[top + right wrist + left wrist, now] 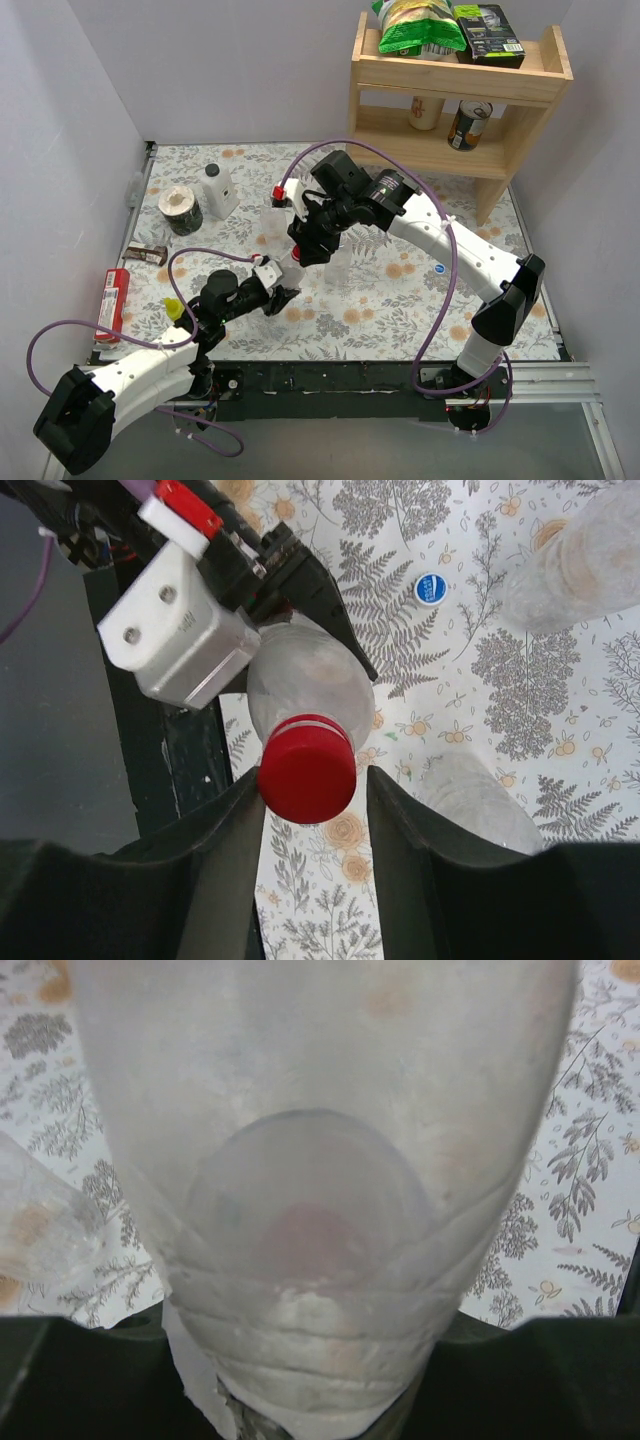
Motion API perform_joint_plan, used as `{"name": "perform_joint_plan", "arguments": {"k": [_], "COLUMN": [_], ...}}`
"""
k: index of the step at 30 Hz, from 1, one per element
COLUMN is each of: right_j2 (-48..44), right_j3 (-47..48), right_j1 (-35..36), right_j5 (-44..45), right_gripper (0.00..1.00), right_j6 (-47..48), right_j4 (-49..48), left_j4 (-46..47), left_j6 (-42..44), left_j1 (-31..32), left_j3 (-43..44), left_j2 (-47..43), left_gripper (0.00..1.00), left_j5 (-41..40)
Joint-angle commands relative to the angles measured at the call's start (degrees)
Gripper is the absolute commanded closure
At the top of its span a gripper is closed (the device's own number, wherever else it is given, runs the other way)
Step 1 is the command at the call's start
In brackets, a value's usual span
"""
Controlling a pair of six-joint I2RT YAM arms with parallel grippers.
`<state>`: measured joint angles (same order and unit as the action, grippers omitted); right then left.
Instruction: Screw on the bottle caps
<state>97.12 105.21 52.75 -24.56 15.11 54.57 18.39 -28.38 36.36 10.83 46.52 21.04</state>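
My left gripper [277,297] is shut on the base of a clear bottle [288,278] and holds it tilted up toward the right gripper. That bottle fills the left wrist view [320,1160]. A red cap [307,777] sits on its neck and also shows in the top view [297,257]. My right gripper [315,785] stands open around the cap. Its left finger touches the cap and a thin gap shows at the right finger. Two other clear bottles [271,226] [338,268] stand uncapped nearby. One blue cap [438,269] lies on the mat to the right; the other is out of view.
A white opaque bottle with a black cap [218,190] and a round jar [181,211] stand at the back left. A yellow bottle [173,308], a red pack [115,300] and a brown bar [147,253] lie at the left edge. A wooden shelf [455,100] stands at the back right.
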Motion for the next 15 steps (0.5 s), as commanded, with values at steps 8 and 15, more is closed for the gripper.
{"name": "perform_joint_plan", "arguments": {"k": [8, 15], "right_j2": [-1.1, -9.2], "right_j3": [2.5, -4.6], "right_j1": [-0.1, -2.9], "right_j5": [-0.1, 0.2], "right_gripper": [0.3, 0.15], "right_j6": [4.0, 10.6], "right_j4": [5.3, 2.9], "left_j4": [7.1, 6.6], "left_j6": [-0.4, -4.0], "left_j1": [0.6, 0.6], "left_j3": [1.4, 1.7], "left_j2": [-1.2, -2.0], "left_gripper": [1.0, 1.0], "left_j5": [2.6, 6.4]}}
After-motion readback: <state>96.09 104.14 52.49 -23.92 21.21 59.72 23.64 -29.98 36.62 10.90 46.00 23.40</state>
